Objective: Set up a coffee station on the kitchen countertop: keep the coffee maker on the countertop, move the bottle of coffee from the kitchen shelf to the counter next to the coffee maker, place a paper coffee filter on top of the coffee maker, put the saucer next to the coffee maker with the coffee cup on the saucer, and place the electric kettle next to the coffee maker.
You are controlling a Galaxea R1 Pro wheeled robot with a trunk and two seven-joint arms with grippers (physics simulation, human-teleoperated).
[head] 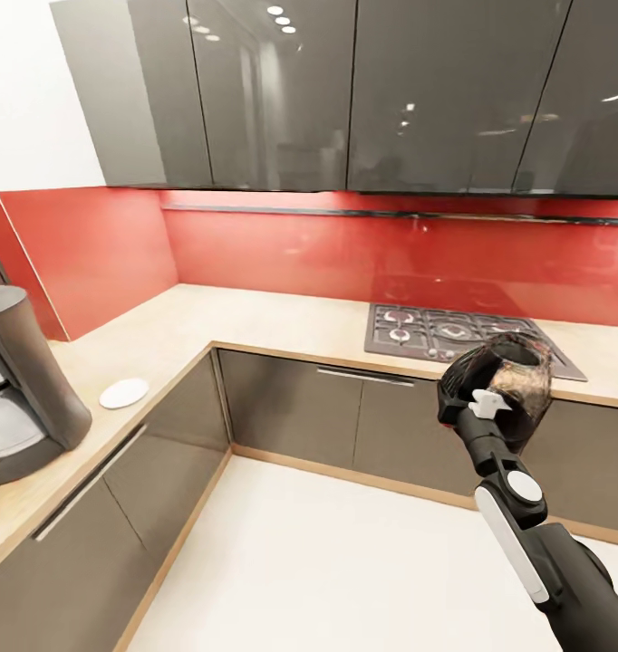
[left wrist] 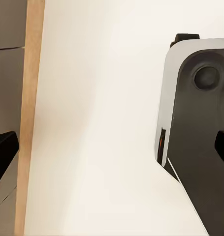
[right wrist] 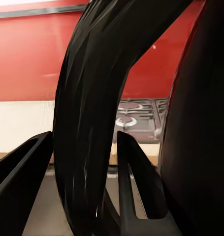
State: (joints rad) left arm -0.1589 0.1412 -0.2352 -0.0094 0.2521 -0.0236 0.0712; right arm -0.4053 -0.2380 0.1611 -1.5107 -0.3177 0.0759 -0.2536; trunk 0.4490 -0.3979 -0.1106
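Right gripper (head: pixel 477 398) clamped on the electric kettle's (head: pixel 517 380) black loop handle, kettle carried off the counter; coffee maker (head: pixel 19 385) and saucer (head: pixel 123 393) lie far left on the kitchen countertop (head: pixel 191 330).

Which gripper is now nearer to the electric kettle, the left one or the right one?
Right. The right gripper is shut on the electric kettle by its handle; the left gripper hangs over the floor, apart from it.
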